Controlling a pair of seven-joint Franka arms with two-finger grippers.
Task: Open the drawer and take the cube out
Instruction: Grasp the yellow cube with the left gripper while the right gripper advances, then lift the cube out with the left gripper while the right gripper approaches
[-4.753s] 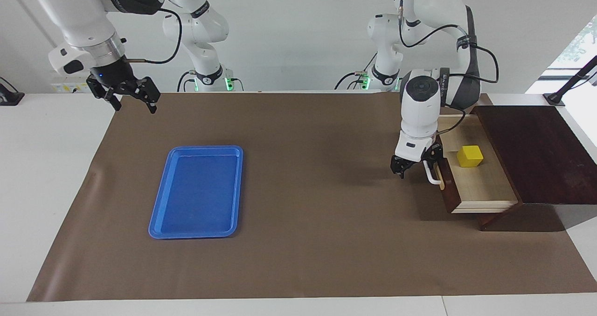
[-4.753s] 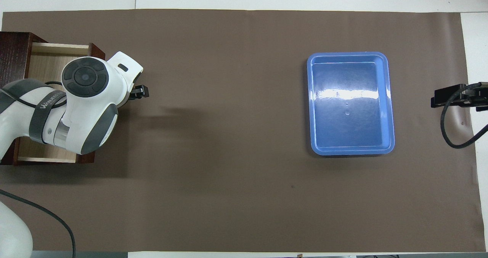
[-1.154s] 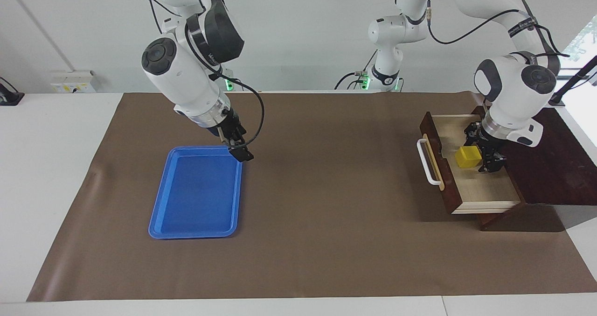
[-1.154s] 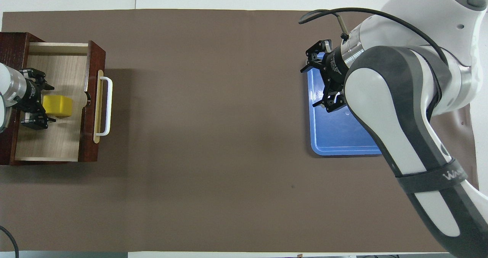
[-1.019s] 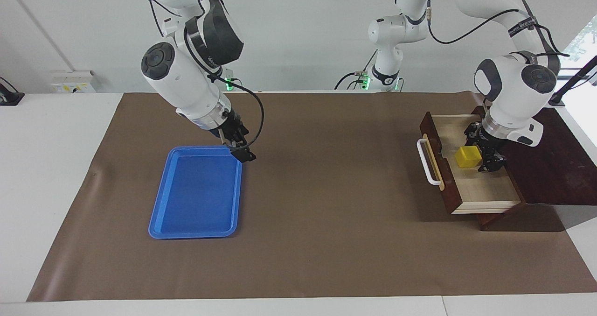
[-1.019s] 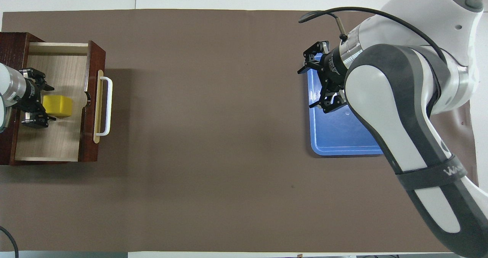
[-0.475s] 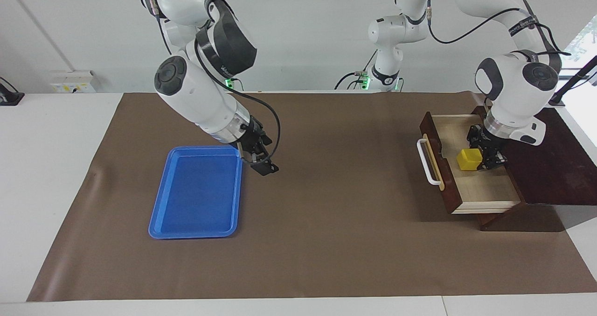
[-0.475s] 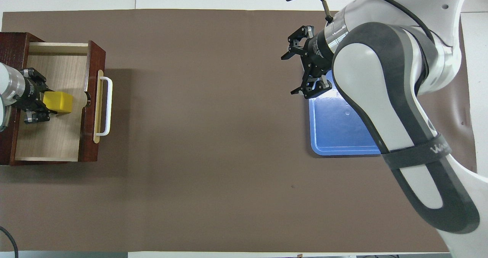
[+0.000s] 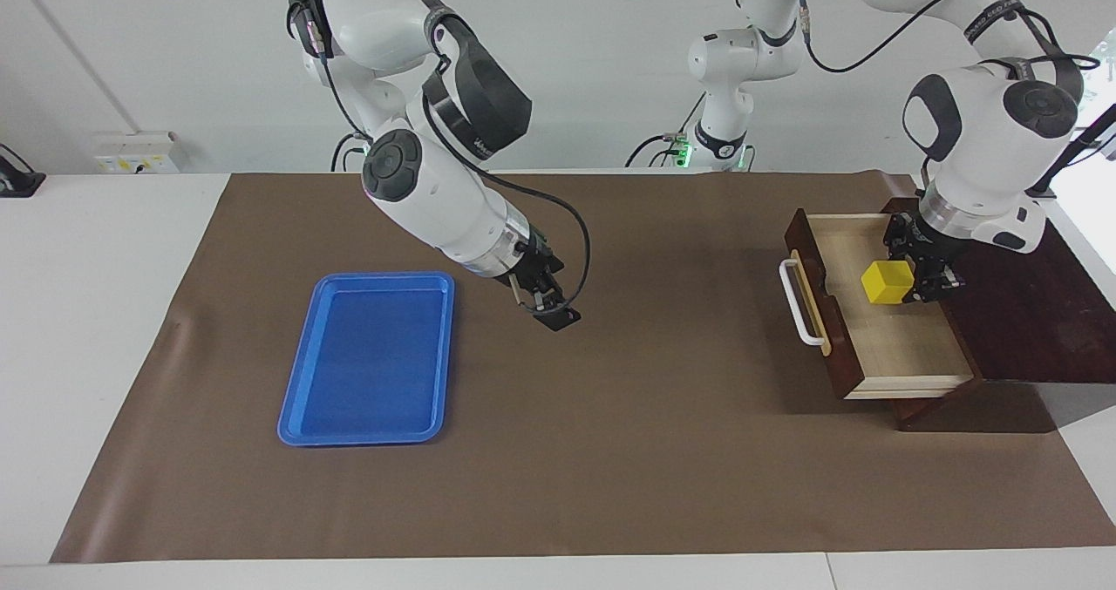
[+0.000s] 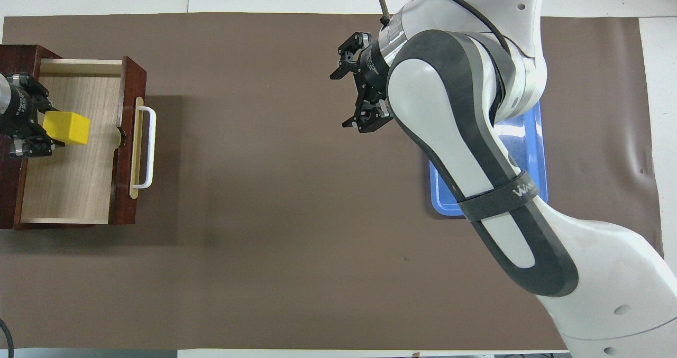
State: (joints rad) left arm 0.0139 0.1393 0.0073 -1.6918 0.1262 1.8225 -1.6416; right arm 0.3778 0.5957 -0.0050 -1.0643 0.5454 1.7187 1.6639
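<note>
The drawer (image 9: 898,346) of the dark wooden box (image 9: 1020,285) stands pulled open at the left arm's end of the table, its white bar handle (image 9: 800,302) toward the table's middle. My left gripper (image 9: 902,281) is shut on the yellow cube (image 9: 883,282) and holds it slightly tilted, a little above the drawer's pale floor. The overhead view shows the cube (image 10: 66,128) over the open drawer (image 10: 74,183), in the left gripper (image 10: 50,127). My right gripper (image 9: 545,304) is open and empty above the brown mat beside the tray; it also shows in the overhead view (image 10: 344,100).
A flat blue tray (image 9: 370,355) lies on the brown mat (image 9: 610,450) toward the right arm's end. In the overhead view the right arm covers most of the tray (image 10: 443,196). The box's flat dark top extends to the table's edge.
The left gripper closed on the cube and lifted it off the drawer floor. The right gripper moved from over the tray's corner out over the mat toward the table's middle.
</note>
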